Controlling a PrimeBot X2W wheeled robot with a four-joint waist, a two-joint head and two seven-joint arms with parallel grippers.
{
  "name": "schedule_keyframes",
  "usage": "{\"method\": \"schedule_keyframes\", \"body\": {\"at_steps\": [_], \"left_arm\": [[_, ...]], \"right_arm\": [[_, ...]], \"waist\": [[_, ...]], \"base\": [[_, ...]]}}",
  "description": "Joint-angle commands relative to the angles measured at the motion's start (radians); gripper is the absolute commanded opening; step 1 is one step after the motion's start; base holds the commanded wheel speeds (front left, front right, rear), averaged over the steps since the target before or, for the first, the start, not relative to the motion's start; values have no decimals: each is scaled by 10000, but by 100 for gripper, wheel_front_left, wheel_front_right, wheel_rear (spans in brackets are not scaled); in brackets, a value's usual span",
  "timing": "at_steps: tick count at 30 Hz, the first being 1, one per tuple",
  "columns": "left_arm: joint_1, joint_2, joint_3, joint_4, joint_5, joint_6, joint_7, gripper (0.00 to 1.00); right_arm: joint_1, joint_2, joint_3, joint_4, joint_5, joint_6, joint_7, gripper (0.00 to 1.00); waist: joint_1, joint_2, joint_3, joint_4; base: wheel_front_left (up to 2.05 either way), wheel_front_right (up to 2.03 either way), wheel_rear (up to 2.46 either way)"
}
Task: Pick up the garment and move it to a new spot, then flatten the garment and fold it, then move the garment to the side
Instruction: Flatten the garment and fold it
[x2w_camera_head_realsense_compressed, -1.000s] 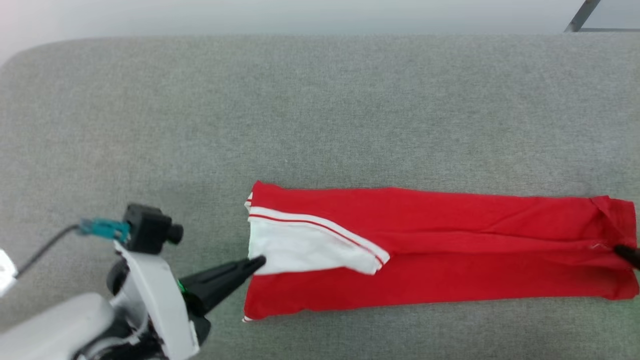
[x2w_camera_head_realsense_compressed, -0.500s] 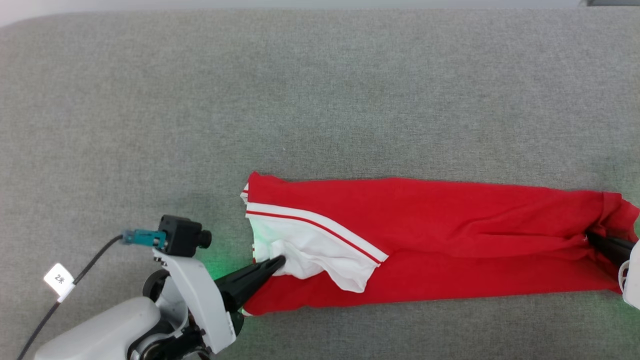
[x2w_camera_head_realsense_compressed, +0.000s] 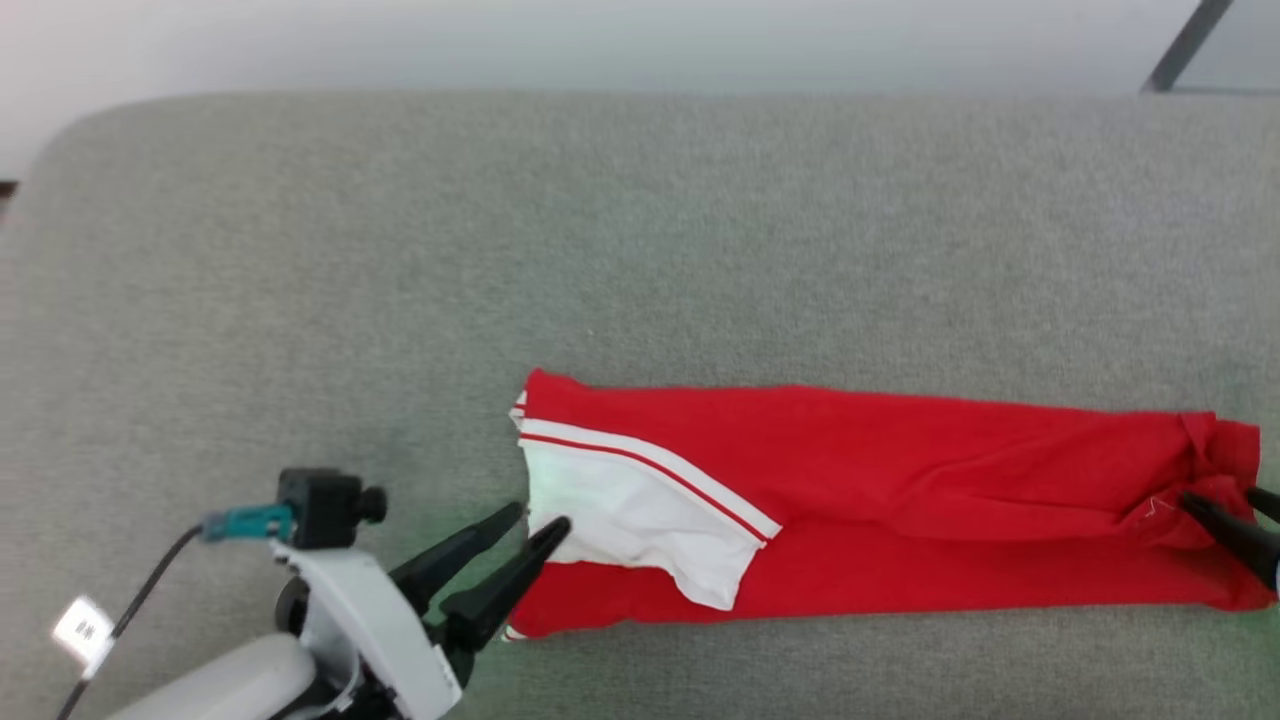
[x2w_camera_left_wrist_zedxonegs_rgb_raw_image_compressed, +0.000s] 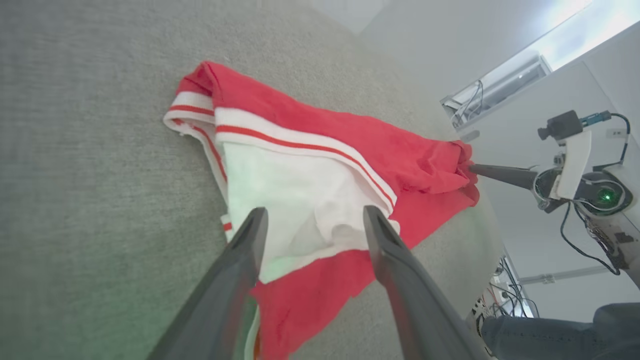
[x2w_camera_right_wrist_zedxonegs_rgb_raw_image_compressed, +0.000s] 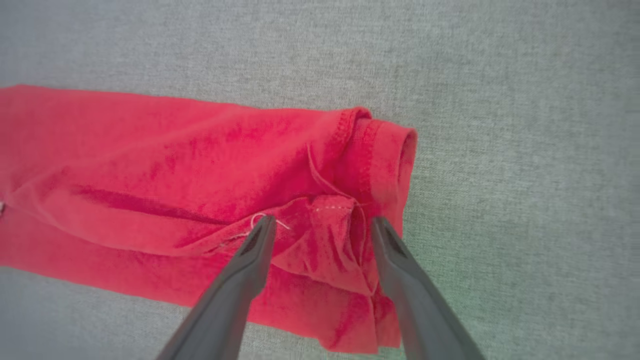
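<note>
Red garment (x2w_camera_head_realsense_compressed: 900, 500) loose on grey upholstery (x2w_camera_head_realsense_compressed: 640, 230), left fingers (x2w_camera_head_realsense_compressed: 500, 590) and right fingers (x2w_camera_head_realsense_compressed: 1232, 532) newly wide apart, empty.

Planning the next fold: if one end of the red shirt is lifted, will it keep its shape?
Probably not: the garment lies in soft creases, so a lifted end should sag. Its loose white sleeve may flop open. Thin, so probably light.

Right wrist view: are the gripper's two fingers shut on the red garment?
No, the right gripper stands open, its fingers apart, with the garment and its bunched end lying between them.
</note>
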Motion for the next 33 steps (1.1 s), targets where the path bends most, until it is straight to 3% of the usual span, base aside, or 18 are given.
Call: {"method": "schedule_keyframes", "body": {"at_steps": [1,7,11,14,21,28,33], "left_arm": [[218,59,82,59,27,24,-112,100],[1244,-354,984,567,266,452,-507,100],[2111,-968,2389,1149,1269,917,-509,100],[2759,-1489,3491,1397,2099,972,-513,100],[3771,-2680,6080,1271,4772,959,-513,100],[4321,-3654,7842,830,8424,1259,-514,100],[4605,-4513,8875,590,10095,1002,-515,100]], "right_arm": [[158,-59,-106,-14,19,-13,25,100],[569,-77,-775,316,-5,-11,216,100],[745,53,-1269,645,-137,-11,322,100],[840,98,-1610,861,-215,-11,439,100],[758,342,-2275,1474,-455,-11,872,100],[322,791,-2340,1979,-795,-11,1646,100],[-41,1254,-2247,2371,-1163,-11,2016,100]], "waist": [[0,0,-412,232],[0,0,-734,618],[0,0,-776,915],[0,0,-798,1095],[0,0,-849,1303],[0,0,-850,1239],[0,0,-692,1179]], "base": [[0,0,0],[0,0,0],[0,0,0],[0,0,0],[0,0,0],[0,0,0],[0,0,0]]}}
